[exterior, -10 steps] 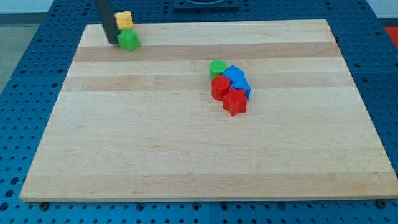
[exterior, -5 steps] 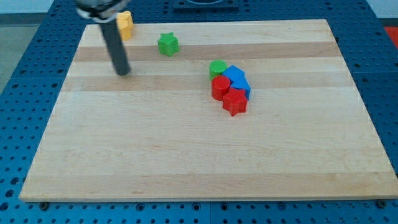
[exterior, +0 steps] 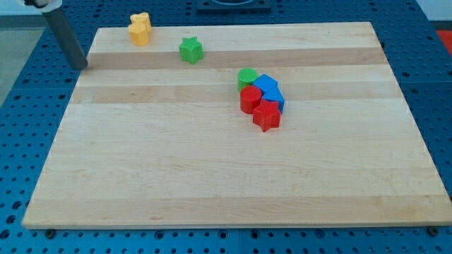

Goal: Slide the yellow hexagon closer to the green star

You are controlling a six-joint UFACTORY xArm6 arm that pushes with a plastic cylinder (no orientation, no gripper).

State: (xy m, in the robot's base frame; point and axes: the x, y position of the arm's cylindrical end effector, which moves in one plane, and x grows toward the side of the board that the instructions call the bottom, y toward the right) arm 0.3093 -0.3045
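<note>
Wooden board [exterior: 212,176] resting on a blue perforated table [exterior: 21,106]; the nearer half of the board carries nothing.

Central cluster, slightly toward 2 o'clock from the board's middle; nearest member a red star [exterior: 267,116], touching a second red block [exterior: 249,99] (shape unclear) at its 10 o'clock; two blue blocks, one [exterior: 275,97] at the cluster's 3 o'clock side and one [exterior: 265,83] just behind it, their shapes not resolvable; a green cylinder [exterior: 247,76] at the cluster's far edge, about 11 o'clock from the red star; all five packed together and touching their neighbours.

Green star [exterior: 191,49], alone, at about 10 o'clock from the cluster and well apart from it.

Yellow hexagon [exterior: 140,29], near the board's far edge at the view's top left, at roughly 10 o'clock from the green star; the two are near but apart, with bare wood between them.

My tip [exterior: 82,66], the lower end of the dark rod, at the board's left margin, about 8 o'clock from the yellow hexagon and 9 o'clock from the green star; it touches no block; the rod carries no jaws, so nothing is grasped or released.
</note>
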